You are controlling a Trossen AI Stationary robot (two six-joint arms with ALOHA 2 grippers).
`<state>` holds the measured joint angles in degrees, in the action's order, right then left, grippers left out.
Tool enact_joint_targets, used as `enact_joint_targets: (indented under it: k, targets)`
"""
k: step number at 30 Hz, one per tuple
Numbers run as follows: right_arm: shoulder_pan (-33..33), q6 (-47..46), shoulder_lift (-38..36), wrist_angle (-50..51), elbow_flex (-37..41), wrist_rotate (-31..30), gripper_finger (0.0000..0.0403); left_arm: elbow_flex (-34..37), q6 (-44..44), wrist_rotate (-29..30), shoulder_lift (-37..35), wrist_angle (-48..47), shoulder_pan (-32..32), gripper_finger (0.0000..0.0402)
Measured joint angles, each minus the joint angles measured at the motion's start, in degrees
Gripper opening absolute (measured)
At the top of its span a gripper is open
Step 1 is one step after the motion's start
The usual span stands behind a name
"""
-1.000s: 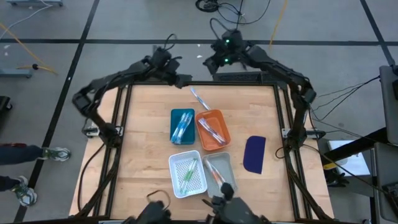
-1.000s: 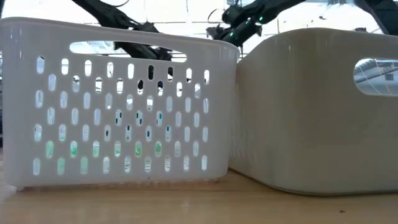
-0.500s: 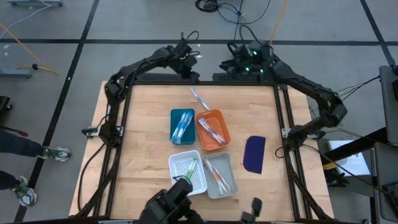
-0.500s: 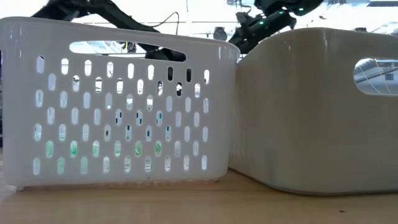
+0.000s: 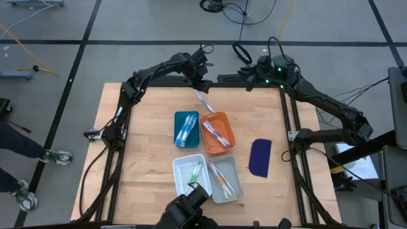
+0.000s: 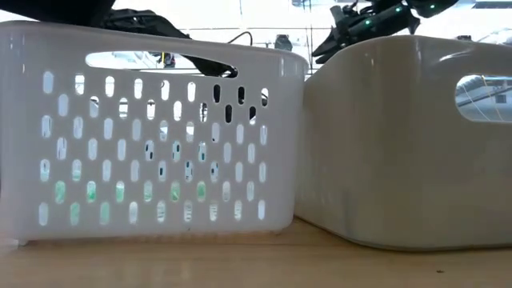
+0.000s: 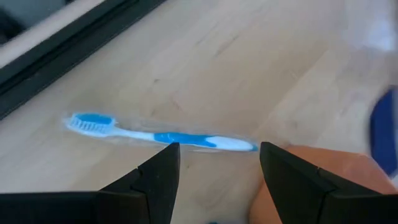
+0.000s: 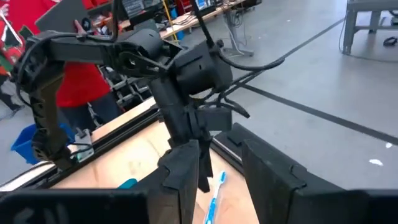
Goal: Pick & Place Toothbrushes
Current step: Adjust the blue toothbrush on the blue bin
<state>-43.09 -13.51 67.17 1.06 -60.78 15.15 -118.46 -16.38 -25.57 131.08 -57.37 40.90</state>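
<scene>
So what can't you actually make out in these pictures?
- Low view: the white slotted basket and the cream bin block nearly the whole table; only green and blue specks show through the slots.
- High view: how many toothbrushes lie in the blue tray and orange tray is too small to count.
- Left wrist view: the orange tray's contents are cut off by the picture's edge, behind the left gripper; the blue toothbrush is clear.

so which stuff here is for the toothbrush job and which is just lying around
Job:
- loose toothbrush, under the open left gripper
- blue tray, orange tray, white basket, grey bin, each with brushes in it

Lying about:
- dark blue pad
- right gripper, moving above the table's far edge
</scene>
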Motion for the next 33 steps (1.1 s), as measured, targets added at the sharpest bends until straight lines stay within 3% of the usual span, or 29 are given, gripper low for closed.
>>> enact_joint_targets:
  k: [10, 25, 33]
  targets:
    - [0.0, -2.3, -2.0, 0.0, 2.9, -0.1, 0.0116, 0.1, -2.6, -3.7, -1.0, -1.7, -0.3, 0.0223]
    - [0.1, -2.3, -1.9, 0.0, 2.9, -0.1, 0.0116, 0.2, -1.4, -1.6, 0.2, -2.0, -0.9, 0.0223]
    - [0.1, 0.5, -3.9, -0.3, 2.9, -0.1, 0.0116, 0.1, -1.5, -5.3, -2.4, 0.5, -1.5, 0.0223]
